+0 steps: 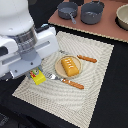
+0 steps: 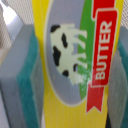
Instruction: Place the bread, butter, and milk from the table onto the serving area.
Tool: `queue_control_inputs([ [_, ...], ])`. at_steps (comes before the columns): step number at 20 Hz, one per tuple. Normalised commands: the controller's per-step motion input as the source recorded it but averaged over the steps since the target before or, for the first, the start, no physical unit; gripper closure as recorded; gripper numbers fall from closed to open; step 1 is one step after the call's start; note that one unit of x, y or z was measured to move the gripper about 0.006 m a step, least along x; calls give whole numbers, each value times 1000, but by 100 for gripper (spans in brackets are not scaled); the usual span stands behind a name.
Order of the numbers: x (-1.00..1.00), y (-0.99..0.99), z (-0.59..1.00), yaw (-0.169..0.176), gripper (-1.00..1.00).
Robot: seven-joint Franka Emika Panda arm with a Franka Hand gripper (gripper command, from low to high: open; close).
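One box in hand: butter (image 2: 75, 60) at the mat's edge.
Gripper (image 1: 36, 75) clasps the butter between its pads (image 2: 22, 75), low over the serving area (image 1: 95, 95) edge at the exterior view's left; bread (image 1: 70, 66) sits on the plate (image 1: 57, 71).

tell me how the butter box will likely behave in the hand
The butter box looks flat-sided and printed, so probably stiff but a bit slick. The fingers sit flush on both its sides in the wrist view, so it likely won't twist. It seems small beside the bread, so probably light.
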Motion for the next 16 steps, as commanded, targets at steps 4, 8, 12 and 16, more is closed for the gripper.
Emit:
queue_control_inputs([
  [4, 866, -276, 16, -63, 100],
  [8, 886, -232, 0, -66, 100],
  [12, 863, -211, 0, -80, 100],
  [16, 862, -126, 0, -90, 100],
])
